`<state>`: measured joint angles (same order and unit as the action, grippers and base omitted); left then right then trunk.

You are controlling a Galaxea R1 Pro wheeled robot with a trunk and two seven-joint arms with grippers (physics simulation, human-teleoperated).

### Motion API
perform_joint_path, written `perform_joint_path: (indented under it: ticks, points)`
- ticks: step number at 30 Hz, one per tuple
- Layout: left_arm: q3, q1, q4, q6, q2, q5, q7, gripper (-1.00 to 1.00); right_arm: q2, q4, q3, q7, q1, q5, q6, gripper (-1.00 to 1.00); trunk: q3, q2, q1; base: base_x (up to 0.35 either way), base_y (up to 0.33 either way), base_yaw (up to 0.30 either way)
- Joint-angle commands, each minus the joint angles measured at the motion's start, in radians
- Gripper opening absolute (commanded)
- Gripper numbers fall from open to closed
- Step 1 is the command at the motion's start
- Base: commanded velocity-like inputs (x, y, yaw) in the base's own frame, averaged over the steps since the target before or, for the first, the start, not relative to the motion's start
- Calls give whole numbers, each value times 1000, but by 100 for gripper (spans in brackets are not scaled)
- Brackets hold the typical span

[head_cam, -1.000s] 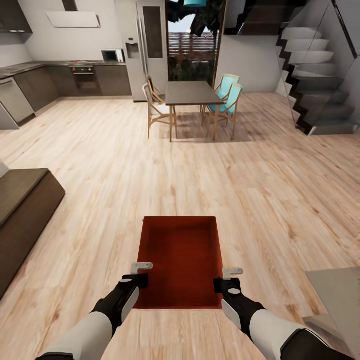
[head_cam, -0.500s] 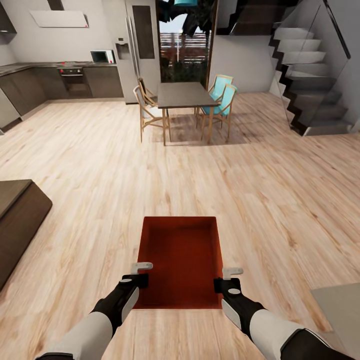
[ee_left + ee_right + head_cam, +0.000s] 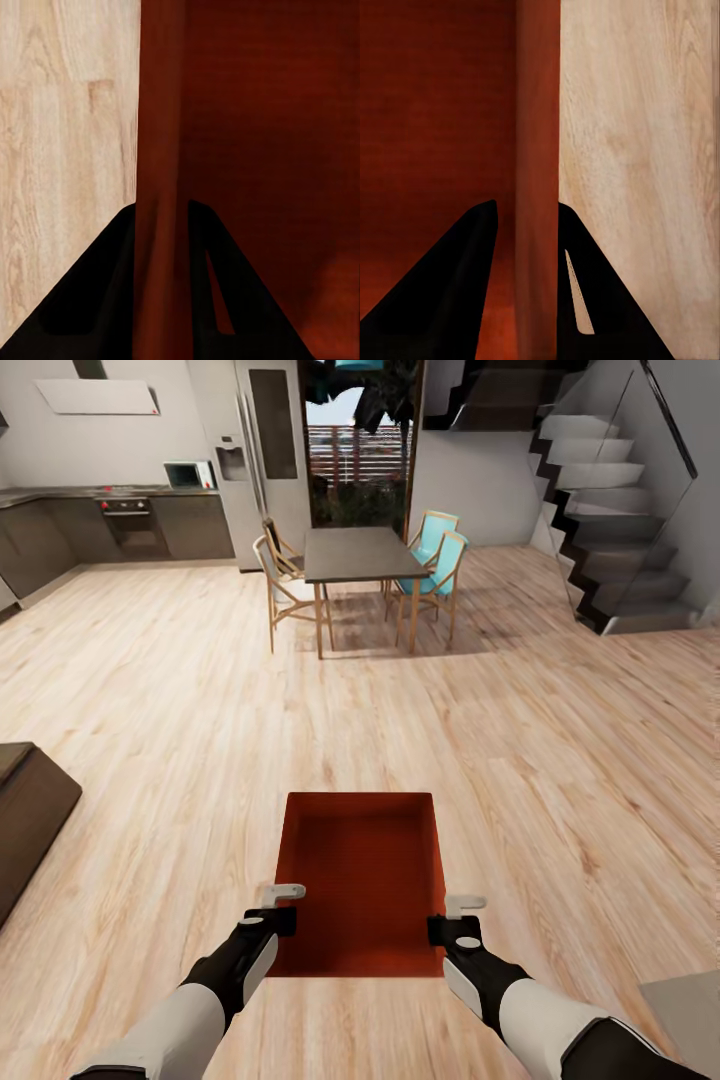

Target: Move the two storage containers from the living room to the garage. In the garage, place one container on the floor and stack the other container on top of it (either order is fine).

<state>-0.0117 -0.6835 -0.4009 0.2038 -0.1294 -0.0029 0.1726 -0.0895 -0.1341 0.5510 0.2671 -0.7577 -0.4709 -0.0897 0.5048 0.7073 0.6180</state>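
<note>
I hold one red-orange storage container (image 3: 360, 880) level in front of me, above the light wood-plank floor (image 3: 560, 760). My left gripper (image 3: 278, 916) is shut on its left wall (image 3: 159, 172), one dark finger on each side. On the opposite side, my right gripper (image 3: 452, 926) is shut on the right wall (image 3: 538, 165). The bin is empty. The second container and the garage are out of view.
Ahead stands a dark dining table (image 3: 356, 554) with wooden and turquoise chairs (image 3: 436, 565). A kitchen run (image 3: 120, 525) and fridge (image 3: 262, 450) line the far left. Stairs (image 3: 610, 510) rise at the right. A dark low cabinet (image 3: 25, 810) sits at the left edge.
The whole view has shifted as I move: the table and kitchen slid left and the dark cabinet dropped back to the left. Both grippers and the container keep their place.
</note>
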Motion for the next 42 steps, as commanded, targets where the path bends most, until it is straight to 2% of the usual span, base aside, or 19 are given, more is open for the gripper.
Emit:
perform_joint_path:
  ticks: [1, 12, 42]
  points:
    - [-7, -1, -64, 6, 11, 4, 4, -100, 0, 39, 29, 0, 0, -15, -1, -100, 1, 1, 1, 322, 0, -222]
    - [-7, -1, -64, 6, 11, 4, 4, -100, 0, 39, 29, 0, 0, -15, -1, -100, 1, 1, 1, 322, 0, -205]
    - [-7, -1, -64, 6, 11, 5, 4, -100, 2, 39, 28, -2, 0, -15, -1, -100, 1, 1, 1, 322, 0, -7]
